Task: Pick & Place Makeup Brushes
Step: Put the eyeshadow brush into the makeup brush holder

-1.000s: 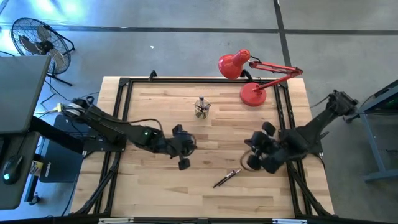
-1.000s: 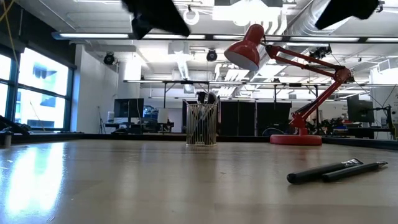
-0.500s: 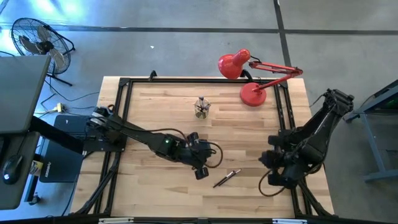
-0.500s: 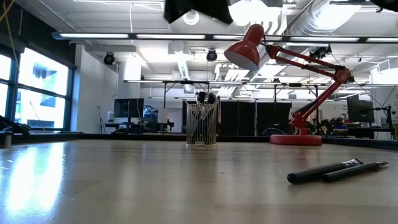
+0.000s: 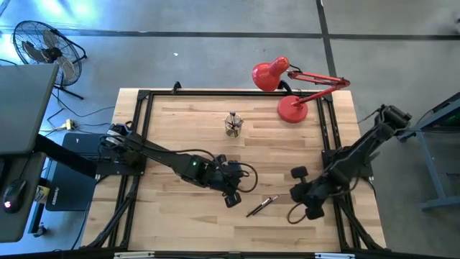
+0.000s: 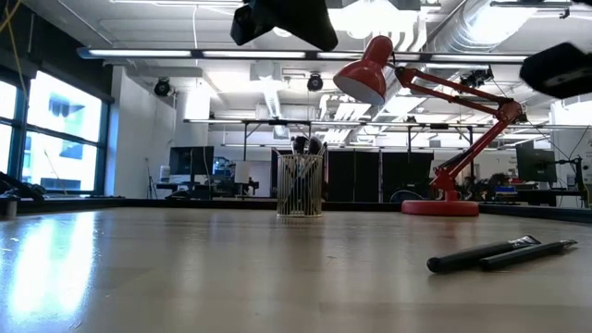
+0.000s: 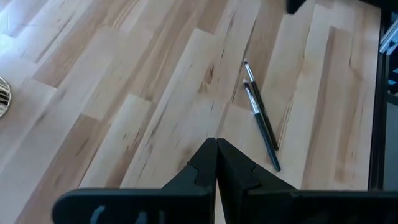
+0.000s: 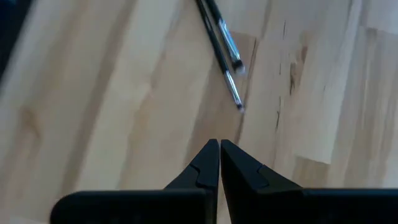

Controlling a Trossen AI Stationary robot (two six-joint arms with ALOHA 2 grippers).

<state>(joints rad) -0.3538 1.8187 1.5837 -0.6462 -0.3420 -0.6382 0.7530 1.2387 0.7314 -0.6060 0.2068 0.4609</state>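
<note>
Brushes [image 5: 261, 206], two touching side by side, lie near the tabletop's front edge, long axis slanting toward the back-right corner, between the right gripper just beside them, nearer, and the left gripper, both pinched together, empty.

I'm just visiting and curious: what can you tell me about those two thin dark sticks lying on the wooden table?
The two thin dark makeup brushes lie flat on the light wooden table, side by side and close together, nearly parallel, one set slightly further along than the other. Each has a slim black handle, a short silver ferrule and a small bristle tip. They rest in the table's near right part, between the two arms. Nothing holds or touches them; only the tabletop is under them.
</note>
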